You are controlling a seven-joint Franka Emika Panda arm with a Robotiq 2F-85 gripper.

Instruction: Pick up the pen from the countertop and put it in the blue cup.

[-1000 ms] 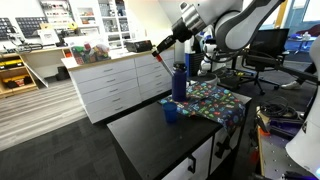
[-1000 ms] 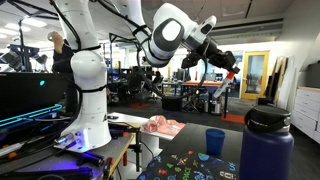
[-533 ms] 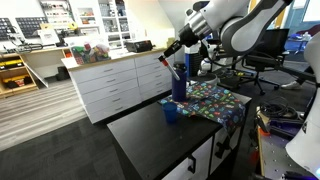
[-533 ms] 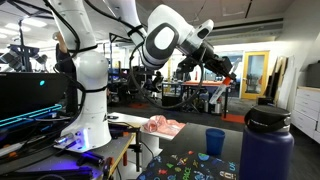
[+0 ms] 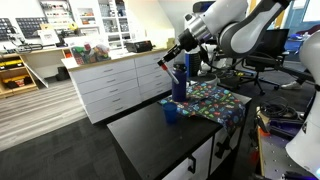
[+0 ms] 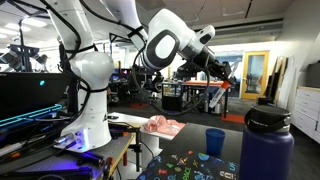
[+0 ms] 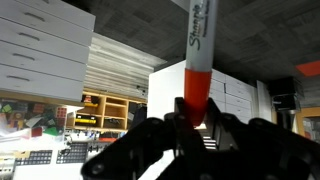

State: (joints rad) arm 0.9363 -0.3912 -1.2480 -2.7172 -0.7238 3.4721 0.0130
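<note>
Reading an exterior view from the left, the white drawer counter (image 5: 110,85) plays no part. My business begins at the claw (image 5: 171,57), which hangs high in the air, clamped on the pen (image 5: 162,63). The wrist view confirms it: the fingers press on the orange-red end and the white barrel sticks out beyond them. So the pen is off the desk (image 5: 140,140) and in my grip, well above the blue cup (image 5: 171,113). That cup stands on the black top just in front of the taller bottle (image 5: 179,82), with the patterned cloth (image 5: 215,100) to the right.

The arm comes in from the right, held high, with the wrist tilted so the claw points down and leftwards. The pen lies at a slant, not plumb.

I judge this to be the carry. To do it well I would turn the wrist until the pen hangs upright and centre it over the cup's mouth. I would descend on the side away from the bottle, which stands taller and close. I would let go only once the lower end is inside the rim; dropped from here it may bounce out.
</note>
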